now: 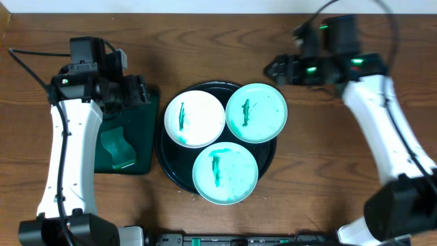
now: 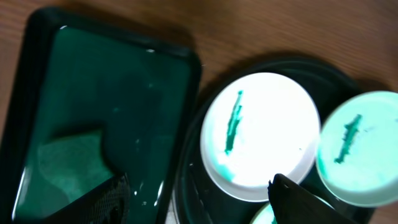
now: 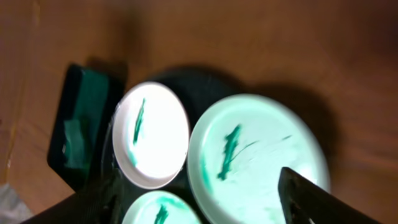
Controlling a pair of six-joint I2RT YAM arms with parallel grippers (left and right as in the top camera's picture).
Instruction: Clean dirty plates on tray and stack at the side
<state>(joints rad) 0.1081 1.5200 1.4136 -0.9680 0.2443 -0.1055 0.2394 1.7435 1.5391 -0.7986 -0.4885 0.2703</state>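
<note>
I saw all three plates lying flat and face up on the round black tray [image 1: 166, 158] at the middle of the tabletop [image 1: 328, 164]. From overhead, the white plate [image 1: 194, 119] sat at the tray's far left. The far mint plate [image 1: 256, 113] was at the far right, and the near mint plate [image 1: 225, 173] was closest to me, between and below the other two. Both mint plates hung out past the tray's rim, one to the right and one toward me. The white plate and the far mint plate met at their rims. Through the blur of the wrist views, I could not tell whether they merely touched or one lapped over the other.

Being round, the plates had no long axis of their own. Each carried one green smear [image 1: 181, 116], a narrow streak running roughly far-to-near and tilted slightly.

The left tool [image 1: 145, 92] hung over the far end of the dark green tray [image 1: 147, 137], whose sponge [image 1: 116, 147] lay nearer me. It was just left of the white plate and not touching it. Its fingers [image 2: 305, 199] were spread wide around nothing.

The right tool [image 1: 272, 70] pointed left over bare wood, just beyond the far mint plate's rim and clear of it. Its fingers [image 3: 323, 199] were likewise spread apart, with nothing between them.
</note>
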